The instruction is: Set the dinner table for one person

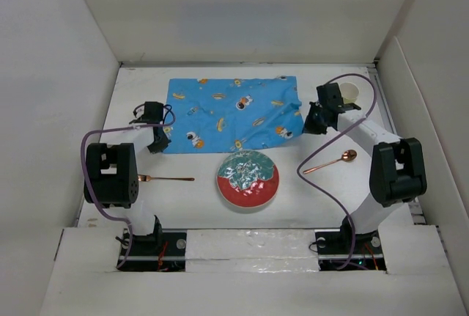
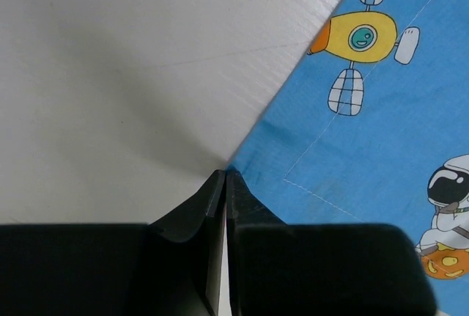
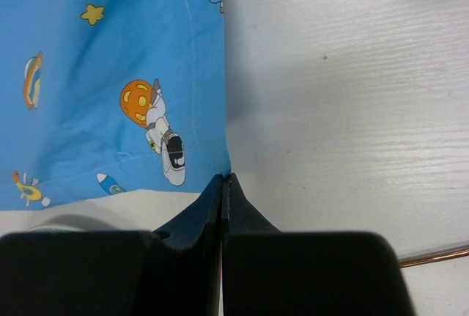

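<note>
Cloth, blue and printed with rockets and astronauts: the mat (image 1: 231,114) lies spread over the far half of the white worktop (image 1: 194,210), just beyond the red-and-teal plate (image 1: 248,179). It looks thin, limp and light, so I judge it will sag and fold rather than move as one sheet. Its right edge is rumpled in the top view. The corners are the sensible hold, both at once and drawn apart to keep it taut.

The left pincer (image 2: 226,175) is pressed together right at the mat's near-left corner, and the right pincer (image 3: 223,178) likewise at the near-right corner. Each seems to nip the hem, though how much cloth sits between the fingers is hidden.

The plate looks rigid and breakable, best taken by its rim. The copper fork (image 1: 167,178) and spoon (image 1: 333,161) lie flat, slim and probably slippery.
</note>
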### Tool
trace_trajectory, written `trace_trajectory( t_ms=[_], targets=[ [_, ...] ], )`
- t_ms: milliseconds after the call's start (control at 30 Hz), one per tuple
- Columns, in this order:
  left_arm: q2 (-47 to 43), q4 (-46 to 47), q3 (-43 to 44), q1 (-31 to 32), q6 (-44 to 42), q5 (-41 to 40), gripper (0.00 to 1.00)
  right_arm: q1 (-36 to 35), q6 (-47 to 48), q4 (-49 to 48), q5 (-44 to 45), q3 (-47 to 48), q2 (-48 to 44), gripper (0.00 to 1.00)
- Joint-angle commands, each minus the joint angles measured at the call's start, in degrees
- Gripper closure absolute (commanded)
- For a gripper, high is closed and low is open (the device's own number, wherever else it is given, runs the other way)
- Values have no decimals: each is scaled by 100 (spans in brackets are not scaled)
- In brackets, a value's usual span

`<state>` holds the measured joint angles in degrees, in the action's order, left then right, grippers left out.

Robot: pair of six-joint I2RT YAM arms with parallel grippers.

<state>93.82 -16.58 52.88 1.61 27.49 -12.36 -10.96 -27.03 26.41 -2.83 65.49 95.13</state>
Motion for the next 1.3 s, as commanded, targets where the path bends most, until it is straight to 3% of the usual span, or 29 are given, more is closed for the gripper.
trace_trajectory(
  t_ms=[0,167,300,467,600,733,933,1067,1167,1267],
  targets=[
    [172,-39,82,-2,-112,-240,100,-3,13,-251,-95,-19,-328,100],
    [-12,-91,336,-2,-103,-223,100,-55,66,-164,-122,24,-627,100],
    [-976,-380,933,-2,-103,267,100,-55,101,161,63,375,-1198,100],
    [-1997,-855,2705,-2,54,883,100,-117,48,408,465,1349,-2241,100],
    [-2008,-821,3437,-2,213,1086,100,23,-39,584,424,2018,-2263,100],
    [-1509,-724,3992,-55,327,1375,100,287,-4,593,337,3053,-1710,100],
    [-296,-619,5230,-169,573,1833,100,691,-83,487,-190,4496,-23,100],
    [354,-724,6285,-240,758,2053,100,850,-127,1188,-437,6478,1041,100],
    [593,-1040,7155,-292,732,2053,100,964,-163,1392,-543,7063,1324,100],
    [279,-953,6913,-345,714,2123,100,1078,-163,1314,-631,6899,1035,100]
  ],
)
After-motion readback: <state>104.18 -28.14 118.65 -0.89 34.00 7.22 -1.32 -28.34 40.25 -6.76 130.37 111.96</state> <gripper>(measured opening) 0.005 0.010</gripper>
